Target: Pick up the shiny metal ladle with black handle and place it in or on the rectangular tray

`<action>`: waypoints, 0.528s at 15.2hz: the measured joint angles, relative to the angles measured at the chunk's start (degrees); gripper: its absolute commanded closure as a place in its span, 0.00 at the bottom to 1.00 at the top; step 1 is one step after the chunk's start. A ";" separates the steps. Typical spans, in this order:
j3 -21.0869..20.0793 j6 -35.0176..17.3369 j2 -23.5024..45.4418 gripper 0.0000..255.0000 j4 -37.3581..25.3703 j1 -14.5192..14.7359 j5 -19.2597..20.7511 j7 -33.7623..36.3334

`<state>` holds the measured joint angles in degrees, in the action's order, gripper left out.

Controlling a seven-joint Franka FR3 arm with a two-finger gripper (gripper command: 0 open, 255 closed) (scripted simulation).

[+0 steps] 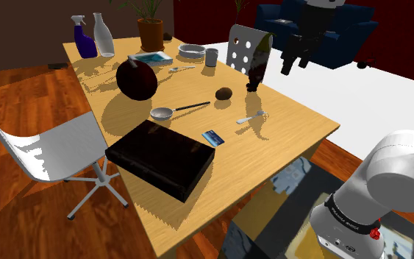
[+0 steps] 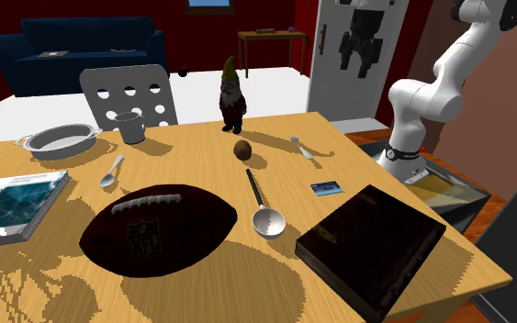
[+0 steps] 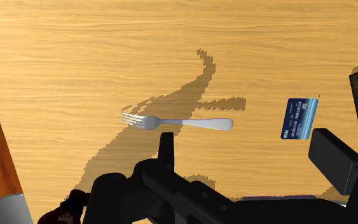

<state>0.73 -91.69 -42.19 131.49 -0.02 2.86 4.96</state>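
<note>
A wooden table (image 1: 286,118) is the largest thing in the scene. A white swivel chair (image 1: 58,147) stands at the shoulder view's left, and the white arm (image 1: 389,184) rises from its stand at the lower right. The black gripper (image 1: 295,62) hangs high above the table, well clear of everything on it. In the wrist view its fingers (image 3: 333,159) are released, standing wide apart with nothing between them. A black rectangular tray (image 1: 154,147) lies flat close to the table's near edge in the shoulder view. Farther off sits a dark football (image 1: 137,79), and at the far right edge a garden gnome (image 2: 232,92) stands upright. The ladle (image 1: 177,110) rests on the tabletop between the football and the tray, touching neither. Its shiny bowl opens upward at the shoulder view's left end, and its thin black handle runs to the right toward a small brown ball (image 2: 241,149). A silver fork (image 3: 184,123) lies right of the ladle, directly below the gripper. A small blue card (image 3: 299,118) lies between the fork and the tray, just beside the tray's corner.
</note>
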 measured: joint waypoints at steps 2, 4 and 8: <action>0.33 -0.69 0.84 0.00 -0.13 0.26 0.28 -1.05; 1.48 -3.10 4.04 0.00 -0.81 1.12 1.18 -4.76; 4.02 -8.29 11.51 0.00 -3.06 3.13 2.91 -13.87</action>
<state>4.75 -99.98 -30.68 128.43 3.12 5.77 -8.91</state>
